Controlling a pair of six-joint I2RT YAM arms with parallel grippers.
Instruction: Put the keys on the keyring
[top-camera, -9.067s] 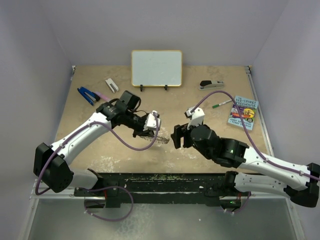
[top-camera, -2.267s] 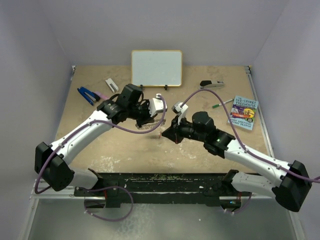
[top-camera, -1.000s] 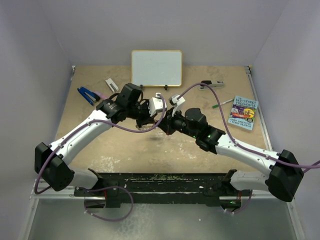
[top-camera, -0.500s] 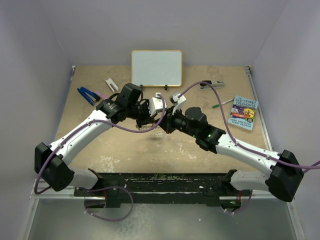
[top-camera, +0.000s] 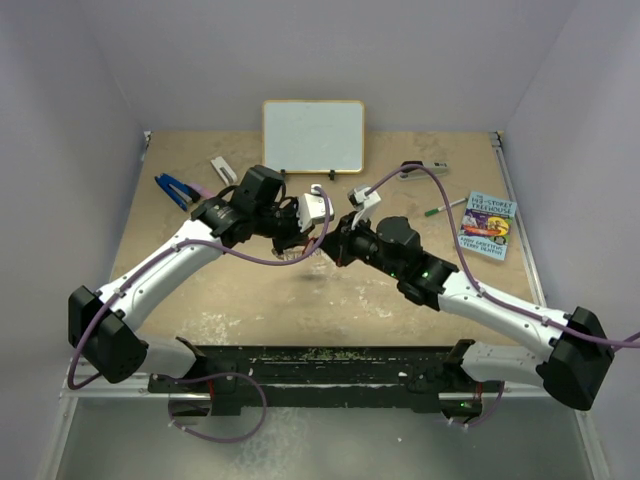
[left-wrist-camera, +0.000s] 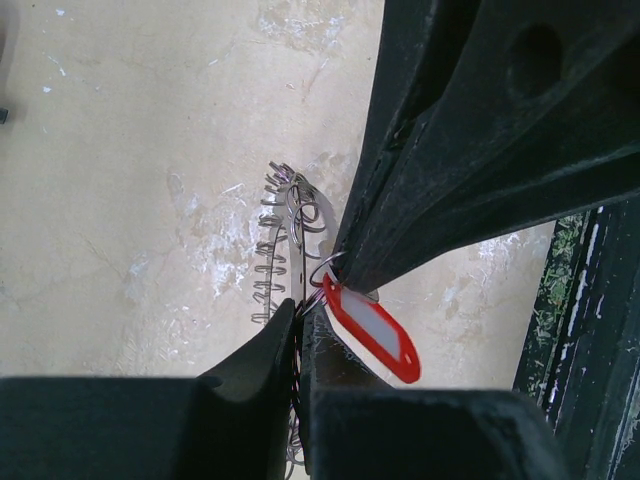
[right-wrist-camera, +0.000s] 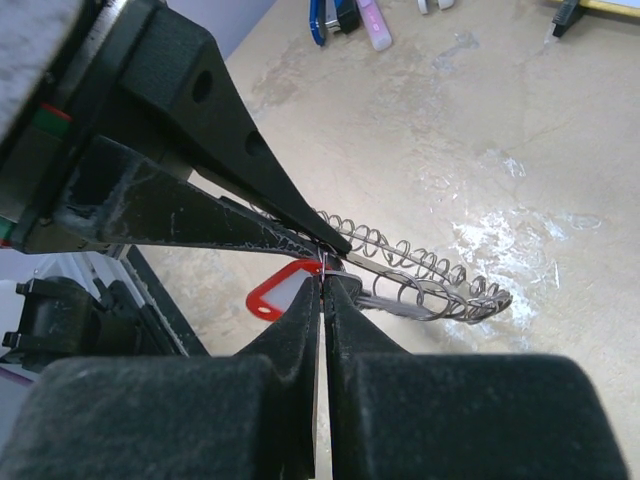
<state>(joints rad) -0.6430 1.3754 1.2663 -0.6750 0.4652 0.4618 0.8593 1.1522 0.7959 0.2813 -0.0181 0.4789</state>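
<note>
Threading stage: right gripper (right-wrist-camera: 322, 288) pinching key (left-wrist-camera: 375, 335), three o'clock of keyring (left-wrist-camera: 285, 240) my left gripper (left-wrist-camera: 300, 315) clamps; I'll need fine alignment.

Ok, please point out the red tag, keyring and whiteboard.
red tag (left-wrist-camera: 372, 335), left wrist view, on its pale window.
keyring (right-wrist-camera: 420, 266), right wrist view, on its rim loops.
whiteboard (top-camera: 313, 135), top view, on its white face.

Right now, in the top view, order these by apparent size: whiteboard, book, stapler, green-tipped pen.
1. whiteboard
2. book
3. stapler, partly behind a cable
4. green-tipped pen, similar in length to the stapler but thinner
</note>
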